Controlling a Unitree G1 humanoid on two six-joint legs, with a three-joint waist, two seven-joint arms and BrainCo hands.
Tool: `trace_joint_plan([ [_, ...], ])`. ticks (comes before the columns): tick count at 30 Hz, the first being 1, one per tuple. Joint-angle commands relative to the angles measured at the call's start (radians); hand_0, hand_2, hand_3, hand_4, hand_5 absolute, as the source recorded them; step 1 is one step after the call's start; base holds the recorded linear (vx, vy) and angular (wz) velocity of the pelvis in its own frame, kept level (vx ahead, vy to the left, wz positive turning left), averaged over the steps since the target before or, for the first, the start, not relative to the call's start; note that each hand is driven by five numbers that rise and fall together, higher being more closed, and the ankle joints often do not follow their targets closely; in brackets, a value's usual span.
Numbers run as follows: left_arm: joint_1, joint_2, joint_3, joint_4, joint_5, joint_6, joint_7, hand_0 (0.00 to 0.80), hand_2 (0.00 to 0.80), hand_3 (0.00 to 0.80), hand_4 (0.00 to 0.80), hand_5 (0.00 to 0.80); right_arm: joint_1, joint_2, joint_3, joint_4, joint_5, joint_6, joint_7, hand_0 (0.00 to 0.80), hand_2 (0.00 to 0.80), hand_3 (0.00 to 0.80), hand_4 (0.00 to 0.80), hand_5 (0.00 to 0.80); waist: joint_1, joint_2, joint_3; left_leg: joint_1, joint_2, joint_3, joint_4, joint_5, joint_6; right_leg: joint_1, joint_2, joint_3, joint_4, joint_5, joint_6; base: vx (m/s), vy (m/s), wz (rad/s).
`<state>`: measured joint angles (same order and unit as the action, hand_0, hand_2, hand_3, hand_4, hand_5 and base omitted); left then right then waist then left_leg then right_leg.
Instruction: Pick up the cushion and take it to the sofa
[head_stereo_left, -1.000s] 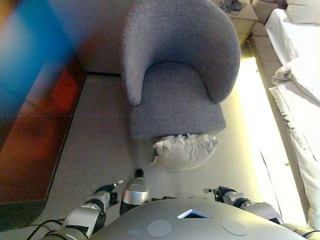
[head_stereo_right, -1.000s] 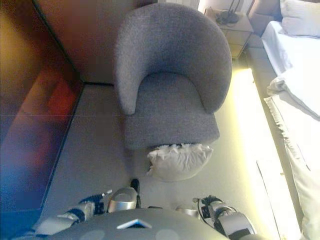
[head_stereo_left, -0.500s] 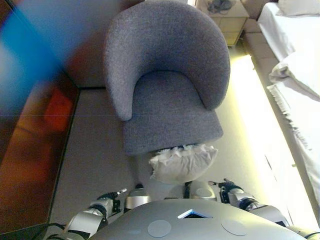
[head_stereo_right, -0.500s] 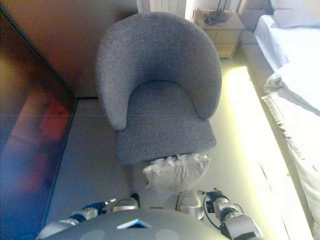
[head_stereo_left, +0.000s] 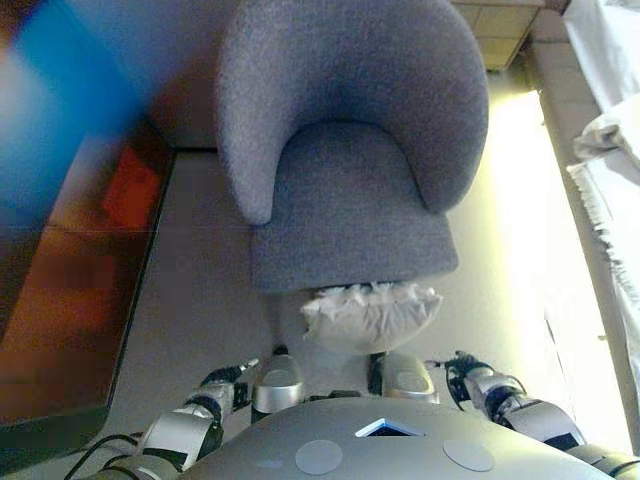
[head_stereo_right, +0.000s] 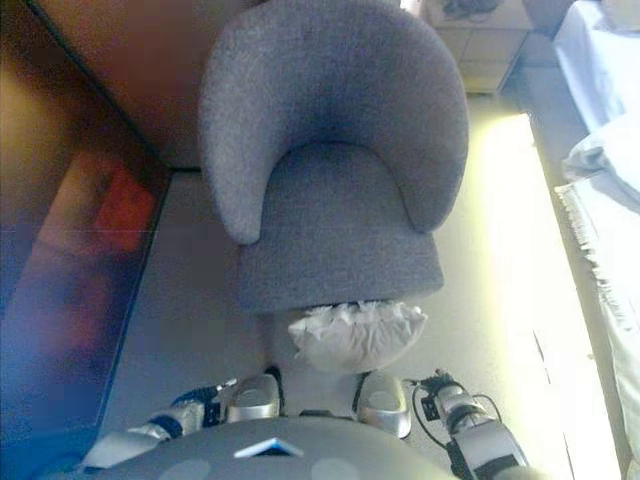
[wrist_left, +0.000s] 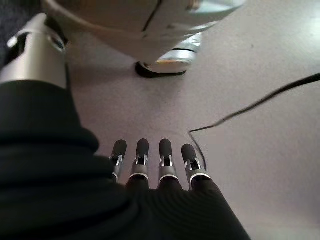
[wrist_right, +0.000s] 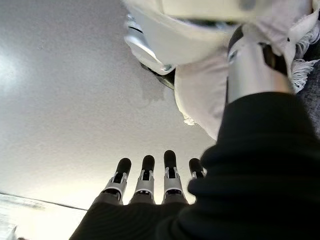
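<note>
A white cushion (head_stereo_left: 368, 315) with a fringed edge lies on the floor, leaning against the front of a grey armchair (head_stereo_left: 350, 200). Nothing holds it. My left hand (wrist_left: 166, 165) hangs low over bare floor, fingers straight and empty, away from the cushion. My right hand (wrist_right: 170, 175) also hangs with straight, empty fingers. The cushion (wrist_right: 200, 100) shows just beyond that hand and does not touch it. From the head, my forearms show at the bottom edge, on either side below the cushion (head_stereo_right: 355, 335).
A bed with white bedding (head_stereo_left: 610, 150) runs along the right side. A pale nightstand (head_stereo_left: 500, 30) stands behind the armchair at the far right. A dark glossy cabinet (head_stereo_left: 60, 250) lines the left. Pale carpet lies between the chair and the bed.
The whole picture has shifted with the camera. The cushion still rests against the chair front, and both hands stay low and empty.
</note>
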<state>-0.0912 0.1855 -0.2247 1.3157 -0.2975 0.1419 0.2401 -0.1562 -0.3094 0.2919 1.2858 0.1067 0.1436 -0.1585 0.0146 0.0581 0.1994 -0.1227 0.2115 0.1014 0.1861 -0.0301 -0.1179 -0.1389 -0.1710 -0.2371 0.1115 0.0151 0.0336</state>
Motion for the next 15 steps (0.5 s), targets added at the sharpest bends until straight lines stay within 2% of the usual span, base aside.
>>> trace_joint_plan([
  [1,-0.094,0.030,-0.018,-0.011,0.006,-0.033,0.044,0.000,0.000,0.000,0.000,0.000,-0.105,-0.002,0.018,-0.017,0.090,-0.045,-0.075,0.000,0.000,0.000,0.000,0.000,0.000,-0.001,0.127,-0.072,0.074,-0.019,-0.105,0.221,-0.047,0.020,-0.077,0.080,-0.012,-0.004,0.078,-0.178,0.093,0.13],
  [3,-0.159,0.051,-0.056,-0.025,0.011,-0.063,0.061,0.000,0.000,0.000,0.000,0.000,-0.152,0.002,0.023,-0.042,0.125,-0.075,-0.135,0.000,0.000,0.000,0.000,0.000,-0.016,-0.008,0.172,-0.143,0.063,-0.013,-0.063,0.169,-0.045,-0.108,-0.110,0.079,0.075,0.006,0.094,-0.193,0.019,-0.09],
  [6,-0.257,0.092,-0.101,-0.061,-0.015,-0.087,0.067,0.000,0.000,0.000,0.000,0.000,-0.234,-0.010,0.029,-0.061,0.157,-0.095,-0.175,0.000,0.000,0.000,0.000,0.000,-0.036,-0.007,0.234,-0.227,0.047,-0.019,-0.015,0.146,-0.052,-0.216,-0.124,0.101,0.116,0.025,0.108,-0.158,0.011,-0.25],
  [8,-0.294,0.115,-0.116,-0.069,-0.025,-0.107,0.055,0.000,0.000,0.000,0.000,0.000,-0.269,-0.028,0.025,-0.058,0.146,-0.107,-0.179,0.000,0.000,0.000,0.000,0.000,-0.044,-0.002,0.252,-0.244,0.032,-0.010,-0.019,0.140,-0.047,-0.248,-0.131,0.110,0.111,0.040,0.117,-0.054,0.059,0.21],
  [11,-0.307,0.098,-0.164,-0.098,-0.019,-0.203,0.110,0.000,0.000,0.000,0.000,0.000,-0.289,-0.034,0.017,-0.093,0.147,-0.150,-0.244,0.000,0.000,0.000,0.000,0.000,-0.057,0.008,0.303,-0.282,0.007,-0.008,-0.045,0.143,-0.043,-0.295,-0.130,0.124,0.082,0.066,0.129,-0.091,0.006,0.00],
  [15,-0.307,0.091,-0.184,-0.162,-0.024,-0.252,0.154,0.000,0.000,0.000,0.000,0.000,-0.291,-0.051,0.006,-0.136,0.141,-0.167,-0.334,0.000,0.000,0.000,0.000,0.000,-0.061,0.019,0.321,-0.342,-0.001,-0.011,-0.061,0.160,-0.047,-0.346,-0.127,0.131,0.063,0.082,0.133,-0.029,0.004,-0.12],
])
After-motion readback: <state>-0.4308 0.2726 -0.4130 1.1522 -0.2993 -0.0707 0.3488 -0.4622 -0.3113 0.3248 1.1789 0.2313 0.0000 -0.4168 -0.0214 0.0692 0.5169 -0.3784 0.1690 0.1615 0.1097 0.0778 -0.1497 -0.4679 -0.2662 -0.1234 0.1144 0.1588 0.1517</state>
